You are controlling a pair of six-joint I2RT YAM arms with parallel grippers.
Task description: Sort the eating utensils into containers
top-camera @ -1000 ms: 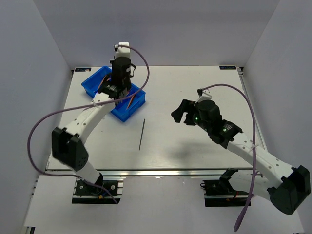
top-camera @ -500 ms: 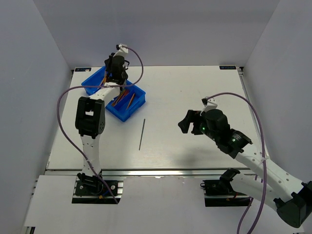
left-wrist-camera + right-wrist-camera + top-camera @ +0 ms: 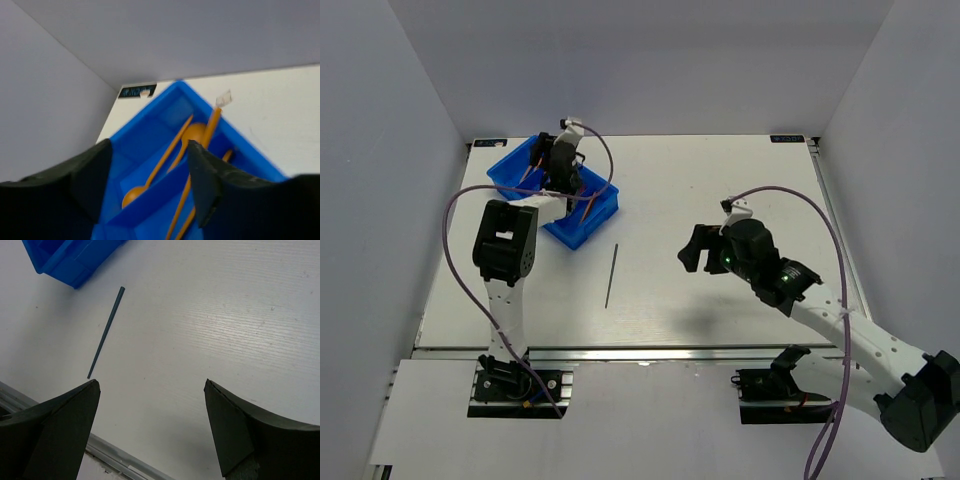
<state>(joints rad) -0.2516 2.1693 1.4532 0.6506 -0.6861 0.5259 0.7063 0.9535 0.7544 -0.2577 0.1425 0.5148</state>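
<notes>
The table is white and flat, and the right wrist view shows a fine grain of thin lines on its surface. Pale grey walls stand at its far side and at both other sides. A metal rail runs along the near edge. A small dark label sits at the far right corner, and a second label at the far left corner. The writing on them is too small to read.

A white table with a faintly grained top stands boxed in by plain pale lilac-grey walls at the back and on both sides, a silver metal rail running along its near edge, and soft, even light leaves only faint shadows on the surface.
</notes>
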